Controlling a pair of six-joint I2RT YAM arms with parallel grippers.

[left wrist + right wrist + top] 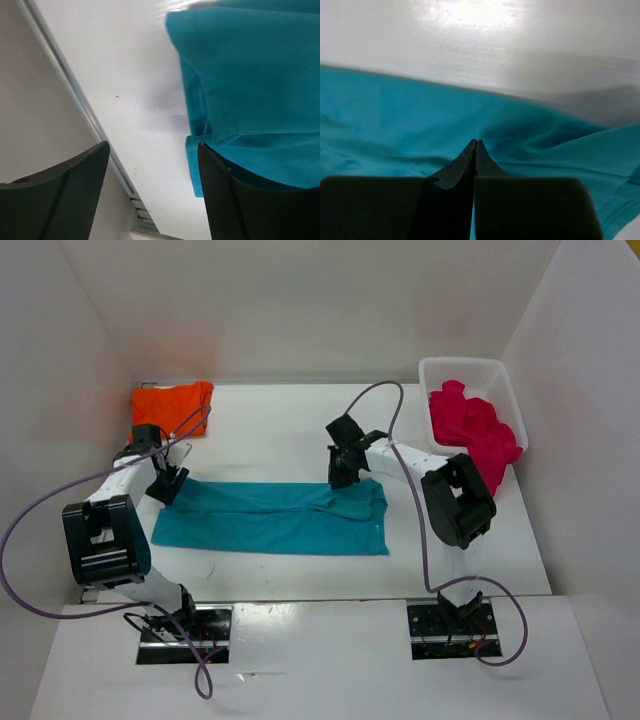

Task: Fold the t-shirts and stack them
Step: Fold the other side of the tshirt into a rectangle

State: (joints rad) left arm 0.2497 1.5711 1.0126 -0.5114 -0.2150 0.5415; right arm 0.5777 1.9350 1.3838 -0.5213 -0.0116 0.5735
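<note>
The teal blue t-shirt (270, 518) lies flat in a long band across the table's middle. My left gripper (166, 483) is open at its far left corner. In the left wrist view (152, 150) one finger (235, 200) is over the shirt's edge (250, 90) and the other is over bare table. My right gripper (343, 474) is shut at the shirt's far edge. Its tips (475, 143) are empty above the teal cloth (395, 115), and creases run beneath them. The orange t-shirt (172, 405) lies folded at the far left. The pink-red t-shirt (474, 430) is bunched in the basket.
The white basket (470, 368) stands at the far right against the wall. White walls enclose the table on the left, back and right. A wall seam (75, 95) runs close to my left gripper. Purple cables loop over both arms.
</note>
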